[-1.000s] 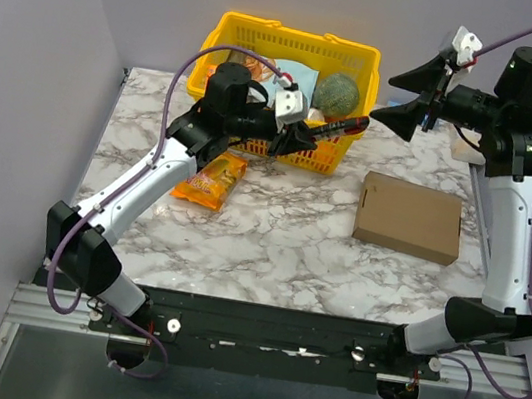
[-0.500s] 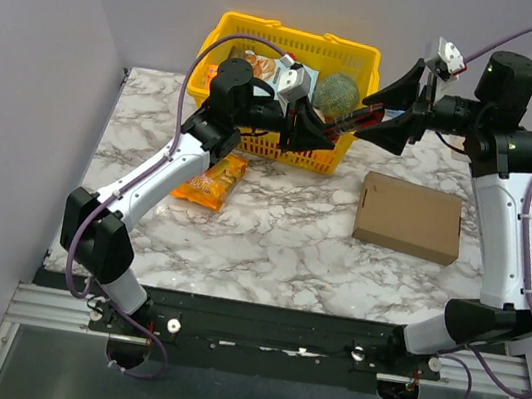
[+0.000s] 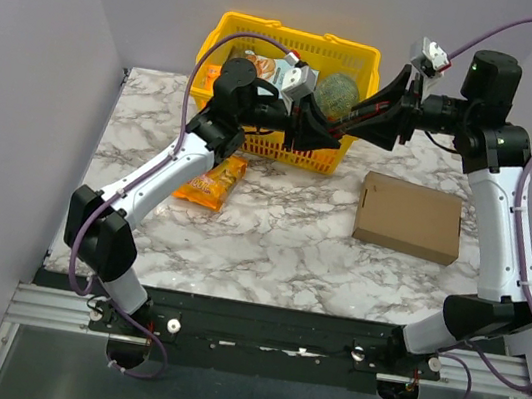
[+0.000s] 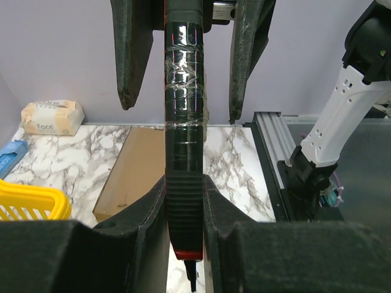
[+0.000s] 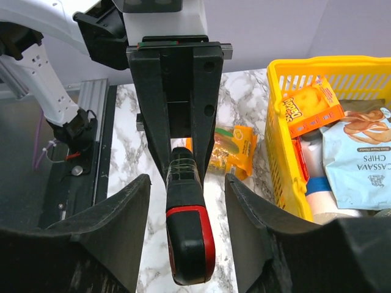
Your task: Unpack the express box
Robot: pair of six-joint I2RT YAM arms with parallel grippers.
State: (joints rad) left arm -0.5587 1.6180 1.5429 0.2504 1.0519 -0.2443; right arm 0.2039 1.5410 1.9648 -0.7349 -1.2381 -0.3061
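The express box lies shut and flat on the marble at the right; in the left wrist view the express box sits below the tool. A black tool with a red end hangs level above the basket's right front corner. My left gripper is shut on the tool, pads tight on its ribbed part. My right gripper is open round the tool's other end, with a gap on each side. Both fingers of it flank the tool.
The yellow basket at the back holds snack bags and a green ball. An orange snack packet lies on the table under my left arm. A tissue pack rests at the far right by the wall.
My right arm swung left until its jaws came round the tool's free end, and they have narrowed. My left gripper carried the tool up and slightly right.
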